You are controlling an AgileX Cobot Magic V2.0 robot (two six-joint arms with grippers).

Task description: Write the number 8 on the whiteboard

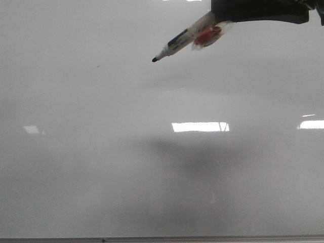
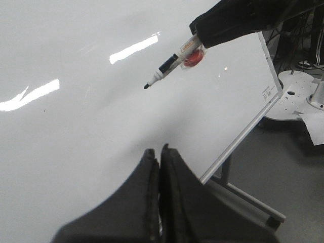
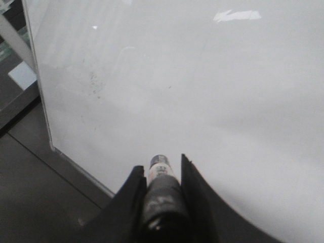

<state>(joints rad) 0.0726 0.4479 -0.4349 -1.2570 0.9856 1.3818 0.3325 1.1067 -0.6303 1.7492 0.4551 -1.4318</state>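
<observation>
The whiteboard (image 1: 101, 167) fills the front view, glossy grey-white with bright light reflections. No drawn 8 shows on it; only a tiny dark speck (image 1: 98, 66). My right gripper (image 3: 163, 164) is shut on a marker (image 1: 183, 38), white-bodied with a dark band and a black tip pointing down-left, its tip (image 1: 155, 59) held a little off the board. A red piece (image 1: 207, 36) sits on the marker near the fingers. The marker also shows in the left wrist view (image 2: 169, 65). My left gripper (image 2: 159, 152) is shut and empty, in front of the board (image 2: 76, 126).
The board's thin metal edge (image 1: 162, 238) runs along the bottom of the front view. In the left wrist view its right edge (image 2: 243, 136) and stand legs (image 2: 253, 202) show, with a white round base (image 2: 296, 96) and cables on the floor beyond.
</observation>
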